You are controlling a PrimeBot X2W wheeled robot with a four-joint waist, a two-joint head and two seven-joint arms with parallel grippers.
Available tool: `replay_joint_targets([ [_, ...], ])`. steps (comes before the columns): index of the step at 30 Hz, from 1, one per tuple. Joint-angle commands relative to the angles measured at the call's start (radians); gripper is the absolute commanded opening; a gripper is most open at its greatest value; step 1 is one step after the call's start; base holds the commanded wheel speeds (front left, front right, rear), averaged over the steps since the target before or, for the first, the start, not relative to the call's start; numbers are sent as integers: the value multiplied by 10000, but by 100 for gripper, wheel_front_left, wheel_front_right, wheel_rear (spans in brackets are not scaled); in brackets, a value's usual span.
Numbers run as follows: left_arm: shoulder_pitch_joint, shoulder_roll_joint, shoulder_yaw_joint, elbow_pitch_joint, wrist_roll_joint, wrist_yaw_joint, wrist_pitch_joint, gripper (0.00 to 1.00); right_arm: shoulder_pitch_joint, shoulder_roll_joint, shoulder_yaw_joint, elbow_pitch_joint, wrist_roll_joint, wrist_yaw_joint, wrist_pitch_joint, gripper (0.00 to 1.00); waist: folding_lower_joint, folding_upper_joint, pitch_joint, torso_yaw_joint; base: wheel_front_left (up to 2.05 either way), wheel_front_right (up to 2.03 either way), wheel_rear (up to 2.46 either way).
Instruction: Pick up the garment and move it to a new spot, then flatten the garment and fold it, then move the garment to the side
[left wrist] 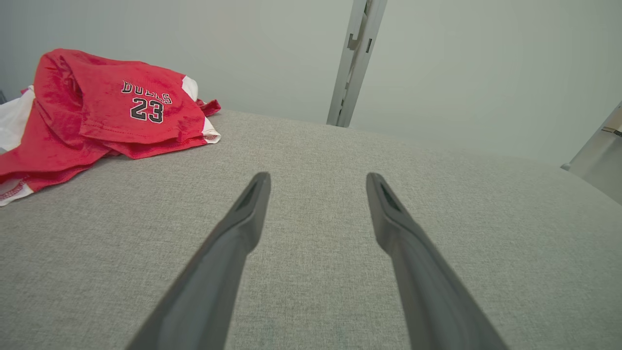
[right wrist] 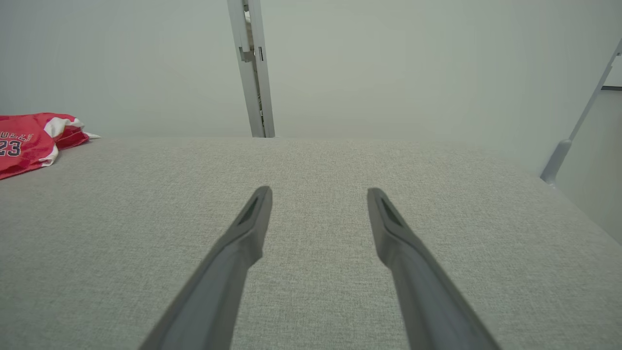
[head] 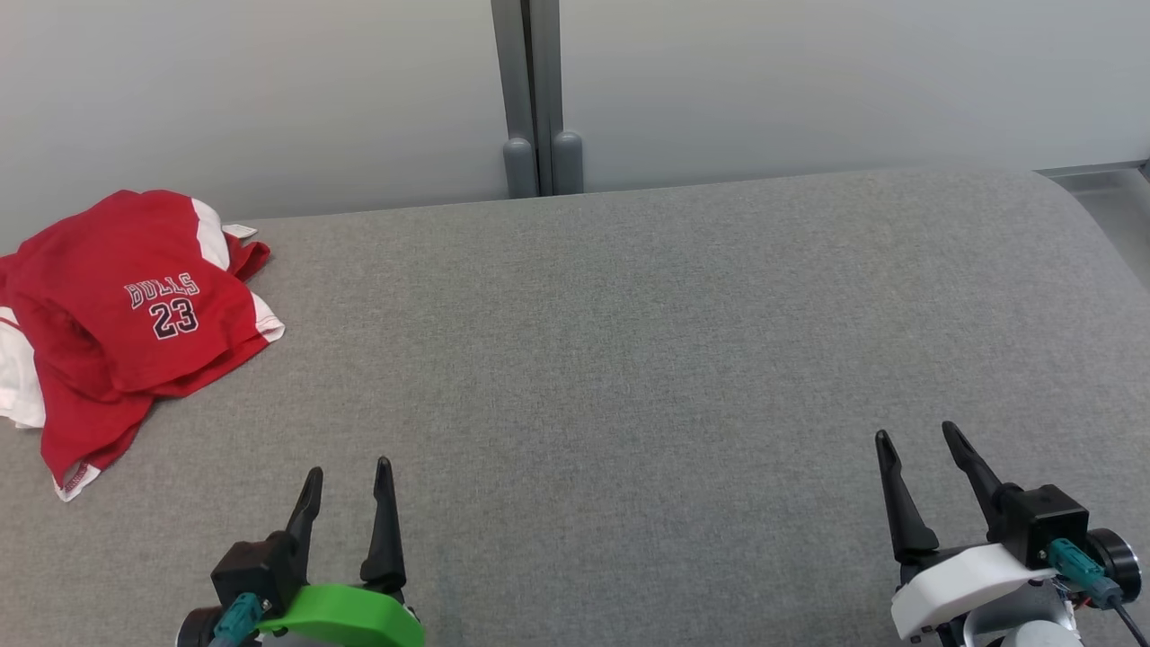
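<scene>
Pickup pending: red Bulls jersey (head: pixel 135 323) heaped at ten o'clock, left claw (head: pixel 349 467) and right claw (head: pixel 916 431) both released.
It lies crumpled on the grey bench (head: pixel 629 359), well apart from the claws at seven and five o'clock. Best done, I judge, by sending the left claw toward ten o'clock, pinching a thick fold near the heap's top, and lifting high enough that no hem drags.
</scene>
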Motion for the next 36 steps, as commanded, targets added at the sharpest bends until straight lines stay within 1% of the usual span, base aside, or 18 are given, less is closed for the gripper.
replay_joint_targets([
  [1,-113,74,-7,-6,237,53,-90,100,64,-60,15,-22,-210,3,-80,100,0,-1,-4,2,0,0,0],
  [13,-29,80,-86,176,884,121,-313,100,113,-68,35,30,-1055,2,-291,100,0,-1,-29,30,0,0,0],
  [36,-66,77,-75,336,729,110,-296,100,132,-66,46,65,-895,2,-292,100,0,-1,-42,52,0,0,0],
])
